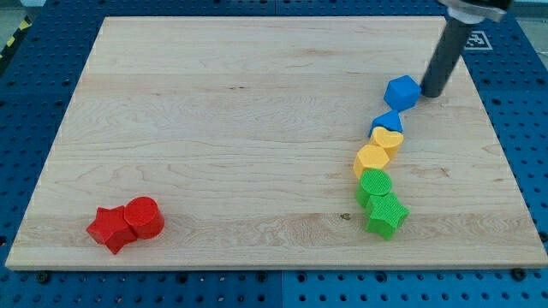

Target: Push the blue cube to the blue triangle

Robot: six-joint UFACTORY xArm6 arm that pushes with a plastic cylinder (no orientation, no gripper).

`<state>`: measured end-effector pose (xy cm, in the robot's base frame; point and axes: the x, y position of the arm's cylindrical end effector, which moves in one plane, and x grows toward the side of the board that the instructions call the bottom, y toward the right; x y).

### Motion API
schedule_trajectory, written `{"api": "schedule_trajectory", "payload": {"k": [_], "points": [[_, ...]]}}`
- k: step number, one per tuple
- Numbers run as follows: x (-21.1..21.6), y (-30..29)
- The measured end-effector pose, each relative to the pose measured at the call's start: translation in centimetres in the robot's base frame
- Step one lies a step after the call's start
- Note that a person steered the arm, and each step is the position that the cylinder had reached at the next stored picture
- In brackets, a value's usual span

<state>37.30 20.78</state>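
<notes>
The blue cube (402,91) sits at the view's upper right on the wooden board. The blue triangle (387,121) lies just below it, slightly left, with a narrow gap or light contact that I cannot tell apart. My tip (431,92) rests on the board right beside the cube's right face, touching or nearly touching it. The rod rises up and to the right out of the view's top.
A chain of blocks runs down from the triangle: yellow heart (389,139), yellow hexagon (371,160), green cylinder (374,184), green star (386,213). A red star (110,228) and red cylinder (144,216) sit at the lower left. The board's right edge (505,162) is near.
</notes>
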Motion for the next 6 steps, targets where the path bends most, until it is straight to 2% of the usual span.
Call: {"api": "schedule_trajectory", "payload": {"k": [2,3,4,6], "points": [[0.9,-3.2],[-1.1,-3.3],[-2.4,-5.8],[0.2,-5.4]]}}
